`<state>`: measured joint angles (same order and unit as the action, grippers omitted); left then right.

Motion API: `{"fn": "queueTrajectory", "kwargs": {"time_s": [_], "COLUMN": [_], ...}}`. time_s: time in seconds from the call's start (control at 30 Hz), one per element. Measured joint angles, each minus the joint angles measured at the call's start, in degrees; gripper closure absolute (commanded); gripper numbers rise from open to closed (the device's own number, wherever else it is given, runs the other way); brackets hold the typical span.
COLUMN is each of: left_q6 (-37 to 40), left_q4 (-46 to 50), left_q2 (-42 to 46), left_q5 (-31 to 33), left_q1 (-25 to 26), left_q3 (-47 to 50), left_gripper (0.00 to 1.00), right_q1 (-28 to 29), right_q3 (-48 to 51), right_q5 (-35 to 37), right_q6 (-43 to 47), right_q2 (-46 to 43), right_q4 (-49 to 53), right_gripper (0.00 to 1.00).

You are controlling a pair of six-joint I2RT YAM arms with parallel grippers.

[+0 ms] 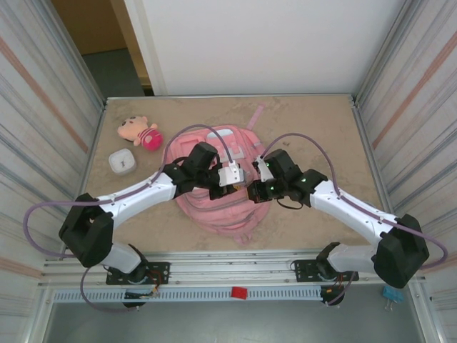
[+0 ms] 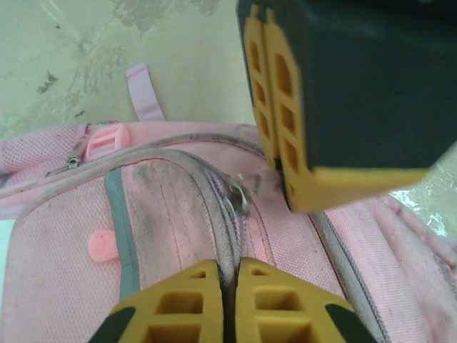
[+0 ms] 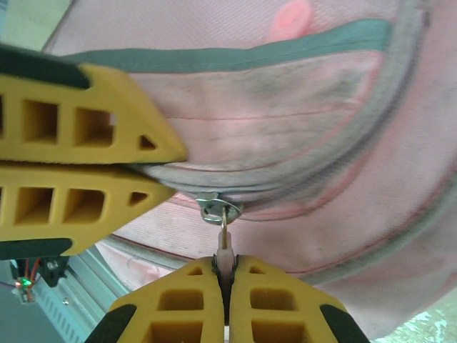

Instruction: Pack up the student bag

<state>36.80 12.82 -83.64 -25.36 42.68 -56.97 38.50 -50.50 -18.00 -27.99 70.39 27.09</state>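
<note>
Two tools, one bag (image 1: 214,211)
Right tool (image 3: 226,266) grips the zip pull (image 3: 223,234); left tool (image 2: 228,271) pinches the bag beside it. Best pulled steadily along the track, fabric taut.

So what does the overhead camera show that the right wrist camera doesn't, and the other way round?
Overhead gives the wider scene: the sandy table, with a plush doll and a small white box lying left of the student bag. The right wrist gives the close detail: the right claw shut on the zipper pull, and the left claw pinching the bag's fabric right beside it. Both show the pink bag with the two claws on it.
</note>
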Motion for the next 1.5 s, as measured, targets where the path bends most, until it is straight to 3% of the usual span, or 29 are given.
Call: {"fn": "queueTrajectory", "kwargs": {"time_s": [0.13, 0.43, 0.93, 1.03, 1.13, 1.2, 1.33, 1.5], "left_q6": [1.0, 5.0, 12.9, 10.7, 3.8, -2.5, -17.6, -37.7], "left_q4": [-0.9, 0.2, 3.6, 3.1, 2.1, 1.8, 3.1, 9.0], "left_q2": [3.3, 5.6, 5.3, 5.4, 7.1, 8.9, 12.5, 16.3], "left_q5": [-1.5, -8.0, -6.1, -5.9, -5.7, -5.6, -0.8, 10.6], "left_q1": [-1.3, -2.1, -1.4, -1.4, -0.8, -0.2, 0.0, -3.1], "left_q3": [2.5, 4.4, 3.5, 3.7, 5.0, 5.0, 2.4, -5.8], "left_gripper": [0.99, 0.99, 0.94, 0.83, 0.54, 0.41, 0.30, 0.17], "right_q1": [-4.5, -6.9, -10.3, -10.4, -12.5, -13.8, -14.0, -12.9], "right_q3": [0.0, -1.5, -8.2, -8.2, -8.2, -9.2, -15.4, -22.7], "right_q5": [-1.5, -2.9, -8.5, -7.9, -4.4, -2.8, -1.3, 0.8], "right_q6": [0.2, 2.1, 3.3, 2.9, 2.0, 1.3, 1.1, 2.9], "right_q2": [-0.6, 1.9, 12.9, 12.7, 11.9, 10.5, 6.8, 2.6], "right_q4": [0.2, 1.7, 5.1, 4.9, 4.0, 3.3, 3.4, 3.9], "right_gripper": [1.00, 1.00, 1.00, 0.57, 0.35, 0.18, 0.13, 0.11]}}
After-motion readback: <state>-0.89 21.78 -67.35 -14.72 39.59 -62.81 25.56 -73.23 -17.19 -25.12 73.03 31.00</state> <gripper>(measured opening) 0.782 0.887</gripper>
